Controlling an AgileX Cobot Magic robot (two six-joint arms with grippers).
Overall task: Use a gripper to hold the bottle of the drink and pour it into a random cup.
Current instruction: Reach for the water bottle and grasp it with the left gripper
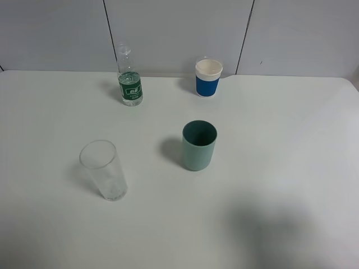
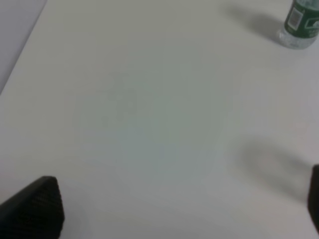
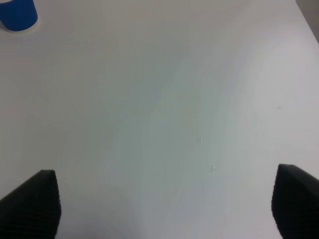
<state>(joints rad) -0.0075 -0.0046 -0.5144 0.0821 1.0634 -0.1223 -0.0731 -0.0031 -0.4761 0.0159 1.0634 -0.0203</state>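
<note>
My left tool [image 2: 172,206] is spread wide and empty; my right tool [image 3: 162,204] likewise. The bottle [image 1: 130,88] stands upright on the counter [image 1: 280,168] well ahead of the left tool, long axis vertical, mouth up.

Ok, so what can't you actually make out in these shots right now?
Bottle: the left wrist view's edge cuts off its upper part; its lettering is too small to read anywhere.
Blue paper cup: the right wrist view shows only one corner.
Left gripper, right gripper: outside the exterior view; only blurred tips show.
</note>
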